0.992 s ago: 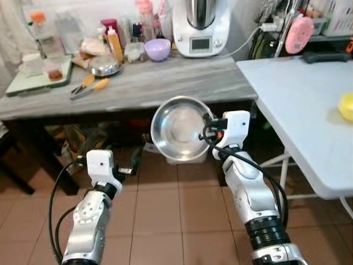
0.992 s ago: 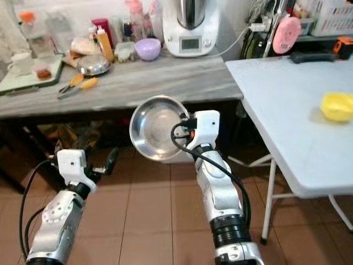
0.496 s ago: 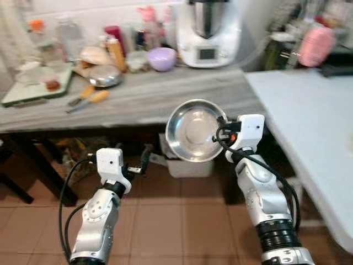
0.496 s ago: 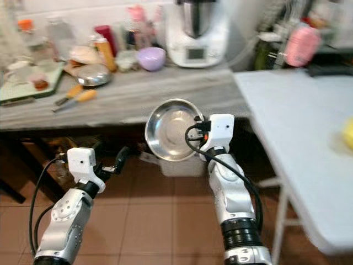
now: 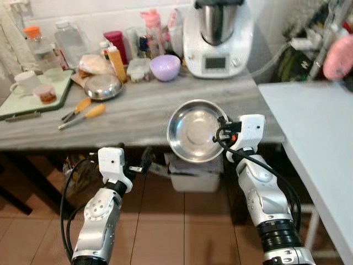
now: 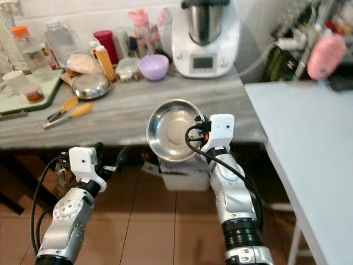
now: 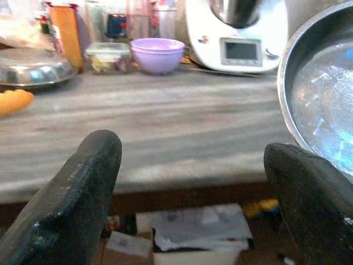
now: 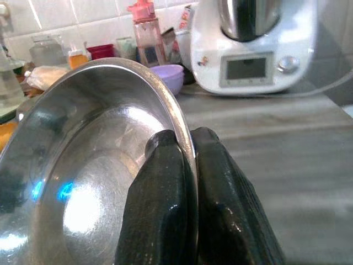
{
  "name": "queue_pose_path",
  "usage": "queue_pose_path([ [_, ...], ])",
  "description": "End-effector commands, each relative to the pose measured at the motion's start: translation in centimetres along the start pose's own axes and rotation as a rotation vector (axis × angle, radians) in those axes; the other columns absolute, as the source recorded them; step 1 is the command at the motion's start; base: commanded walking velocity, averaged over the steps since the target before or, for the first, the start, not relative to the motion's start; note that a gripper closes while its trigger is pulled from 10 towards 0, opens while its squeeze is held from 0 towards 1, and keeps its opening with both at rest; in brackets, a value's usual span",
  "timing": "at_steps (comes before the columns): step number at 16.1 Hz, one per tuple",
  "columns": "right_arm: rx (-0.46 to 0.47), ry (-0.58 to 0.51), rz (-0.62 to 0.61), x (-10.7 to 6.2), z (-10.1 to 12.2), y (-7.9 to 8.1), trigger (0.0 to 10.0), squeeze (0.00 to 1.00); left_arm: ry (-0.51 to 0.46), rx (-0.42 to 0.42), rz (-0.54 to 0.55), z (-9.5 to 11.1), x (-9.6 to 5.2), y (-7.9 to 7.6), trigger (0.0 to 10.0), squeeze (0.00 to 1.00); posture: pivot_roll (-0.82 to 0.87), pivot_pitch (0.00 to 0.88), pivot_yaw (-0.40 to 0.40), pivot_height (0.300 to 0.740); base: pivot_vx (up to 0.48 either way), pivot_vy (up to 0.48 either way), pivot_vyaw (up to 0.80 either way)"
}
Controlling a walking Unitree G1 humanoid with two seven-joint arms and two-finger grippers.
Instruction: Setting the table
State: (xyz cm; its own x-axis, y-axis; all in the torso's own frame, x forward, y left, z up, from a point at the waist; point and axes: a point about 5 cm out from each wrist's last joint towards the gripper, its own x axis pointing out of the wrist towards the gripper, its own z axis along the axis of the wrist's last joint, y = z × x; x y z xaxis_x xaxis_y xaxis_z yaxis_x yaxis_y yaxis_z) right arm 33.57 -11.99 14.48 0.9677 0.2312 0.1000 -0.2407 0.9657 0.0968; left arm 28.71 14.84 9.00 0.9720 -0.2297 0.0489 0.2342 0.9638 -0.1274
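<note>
A shiny steel bowl (image 5: 196,130) is held tilted in front of the grey counter (image 5: 138,113), its hollow facing me. My right gripper (image 8: 186,182) is shut on its rim, one black finger inside and one outside. My left gripper (image 5: 144,161) is held level at the left, in front of the counter edge, fingers (image 7: 83,187) spread wide open with nothing between them. The white folding table (image 5: 325,132) stands at the right.
The counter holds a purple bowl (image 5: 165,67), a white kitchen machine (image 5: 218,30), a steel lid (image 5: 102,86), orange-handled tools (image 5: 83,110), bottles, and a green tray (image 5: 33,96) with a cup. A white bin (image 5: 196,175) sits under the counter. Tiled floor lies below.
The camera has swung left and the scene shifted right; the yellow thing on the white table has left the view. The bowl stays gripped in my right gripper.
</note>
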Motion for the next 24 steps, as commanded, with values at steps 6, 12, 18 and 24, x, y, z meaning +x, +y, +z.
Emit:
queue_pose_path([
  [6,0.014,-0.039,0.031,0.5,1.0,1.2,10.0,0.0,0.0,0.027,0.028,0.4,-0.2,0.9,10.0,0.0,-0.15,0.0,0.075,0.74,0.48,0.0,0.0],
  [12,0.023,-0.031,0.051,0.2,0.6,1.8,10.0,0.0,0.014,0.046,0.03,0.2,-0.7,1.5,10.0,0.0,-0.15,0.0,0.081,0.74,0.48,0.0,0.0],
  [18,0.027,-0.026,0.046,0.0,0.4,1.7,10.0,0.0,0.024,0.117,-0.022,1.3,-2.8,2.7,10.0,0.0,-0.14,0.0,0.086,0.74,0.096,0.0,0.0],
  [24,0.007,0.01,0.03,-0.7,-0.1,1.4,10.0,0.0,0.13,0.178,-0.231,1.1,-6.0,2.7,10.0,0.0,-0.14,0.0,0.087,0.74,0.0,0.0,0.0],
])
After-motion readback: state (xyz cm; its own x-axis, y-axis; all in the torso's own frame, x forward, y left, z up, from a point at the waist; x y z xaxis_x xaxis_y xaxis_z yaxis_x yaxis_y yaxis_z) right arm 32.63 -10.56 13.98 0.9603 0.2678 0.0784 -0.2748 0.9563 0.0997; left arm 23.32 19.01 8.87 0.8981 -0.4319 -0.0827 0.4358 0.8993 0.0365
